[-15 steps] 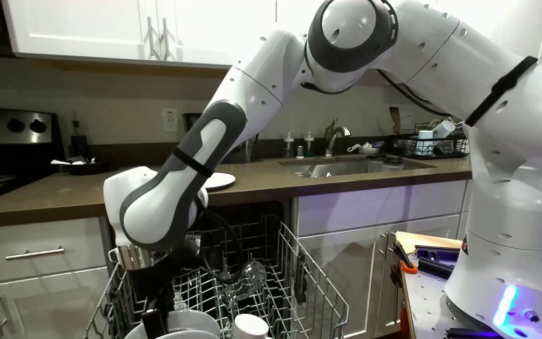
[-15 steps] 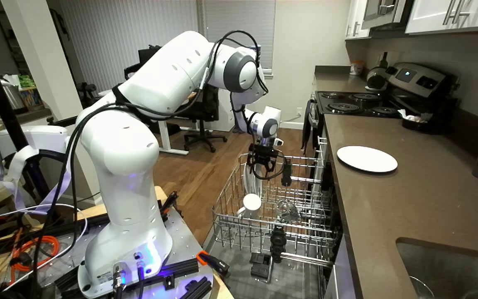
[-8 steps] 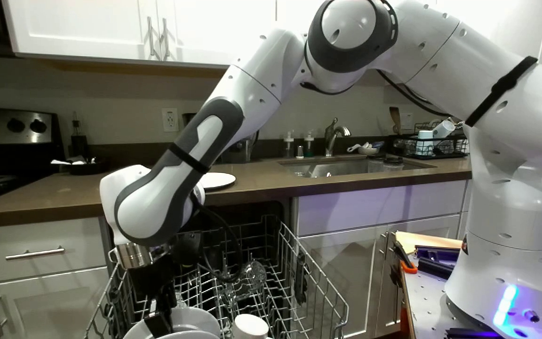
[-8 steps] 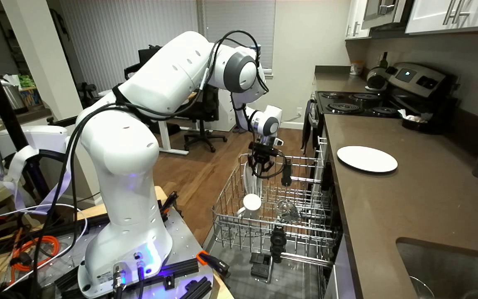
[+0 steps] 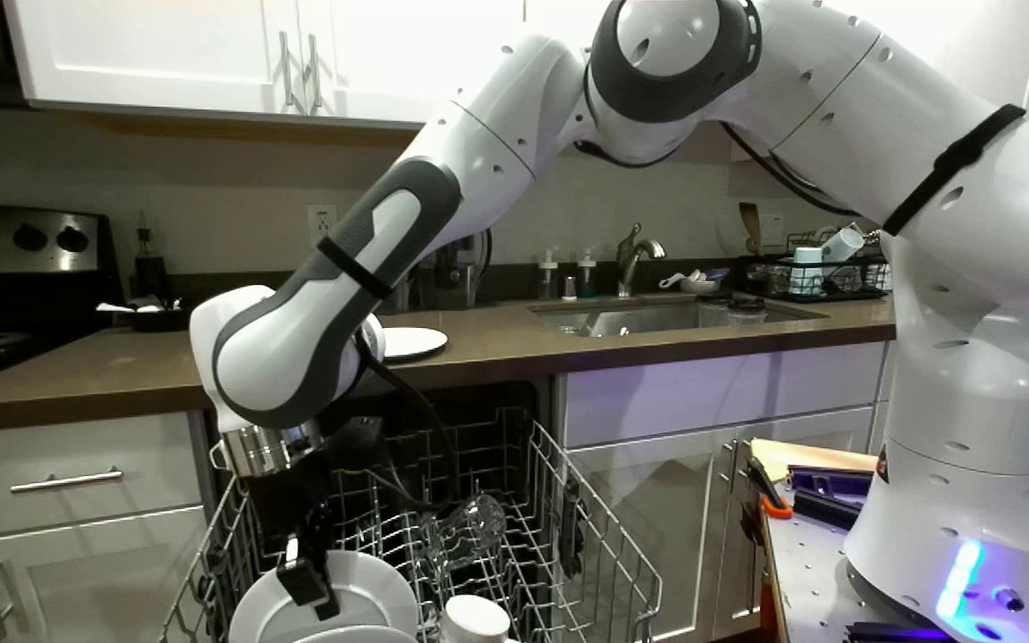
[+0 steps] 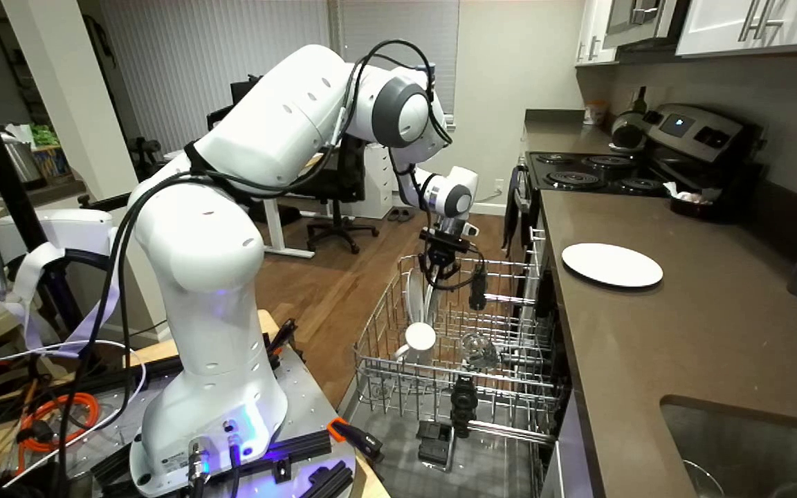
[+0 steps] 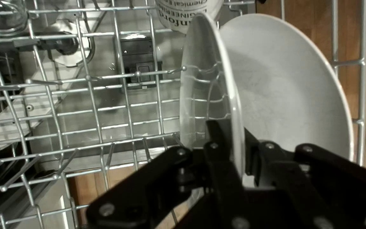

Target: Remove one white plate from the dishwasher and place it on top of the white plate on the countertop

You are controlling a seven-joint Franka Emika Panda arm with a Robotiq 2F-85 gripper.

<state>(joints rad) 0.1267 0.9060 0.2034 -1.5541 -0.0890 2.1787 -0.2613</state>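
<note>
At the dishwasher rack (image 5: 599,509), the jaws are clamped on a white plate (image 7: 203,76), one to each face. The plate stands on edge, its lower part apparently below the rack's rim; whether it is free of the wires cannot be determined. Just beside it in the rack, outside the jaws, a second plate (image 7: 284,86) sits tilted; a white mug (image 6: 419,337) is near both. Above the rack and to its side, the receiving plate (image 6: 613,265) lies flat on the countertop (image 6: 710,325), nothing stacked on it. Assessment: grasp judged complete. Outstanding: lifting clear of the rack, carrying across, lowering onto the receiving plate, release.
</note>
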